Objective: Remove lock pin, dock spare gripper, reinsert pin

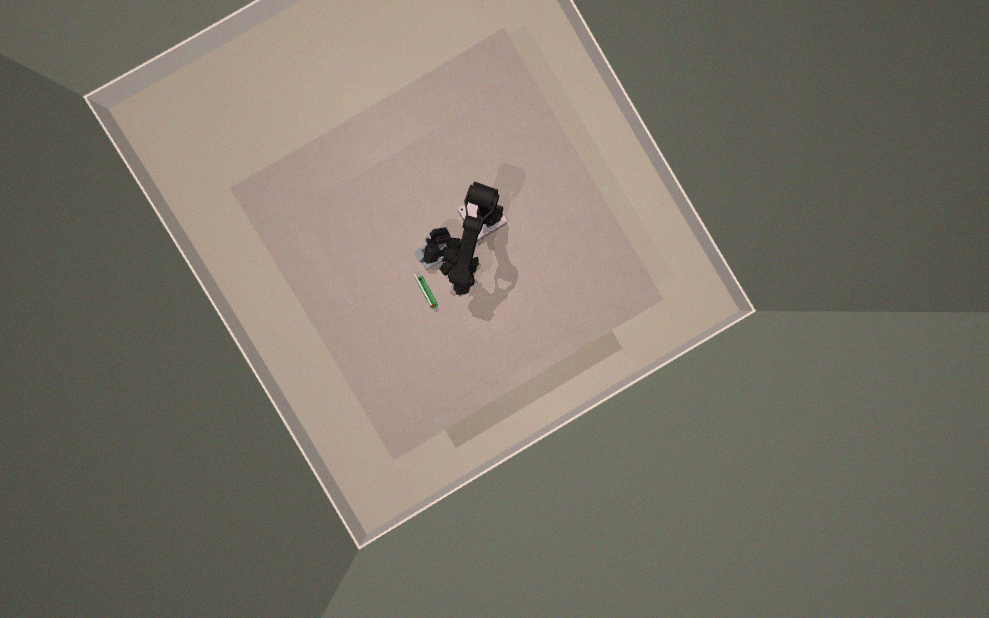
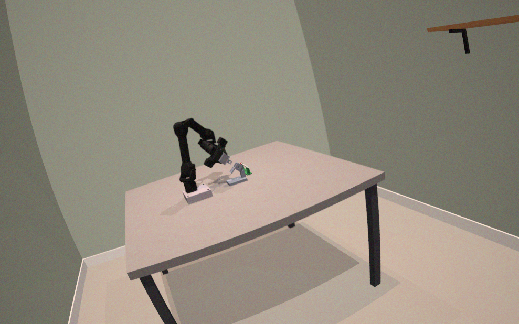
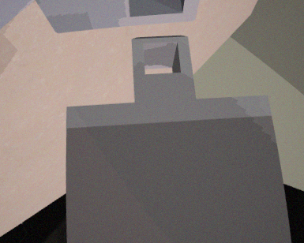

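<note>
My gripper (image 2: 220, 155) (image 3: 167, 214) is shut on the spare gripper (image 2: 224, 159) (image 3: 167, 170), a grey block whose spigot (image 3: 163, 88) has a square hole through it. The spigot points toward the blue-grey mount (image 1: 421, 256) (image 2: 237, 181) (image 3: 84, 17). In the wrist view the mount's socket end, with a dark opening, is just beyond the spigot tip, with a visible gap. The lock pin (image 1: 424, 290) (image 2: 245, 165), white with a red end, is at the green holder (image 1: 429, 291) (image 2: 247, 171), out of the socket. The arm hides part of the mount from above.
The arm's pale base (image 2: 198, 195) stands on the pinkish table (image 2: 293, 185), left of the mount in the exterior view. The green holder is close beside the mount on its far side from the base. A brown wall shelf (image 2: 495, 21) is far off at the upper right.
</note>
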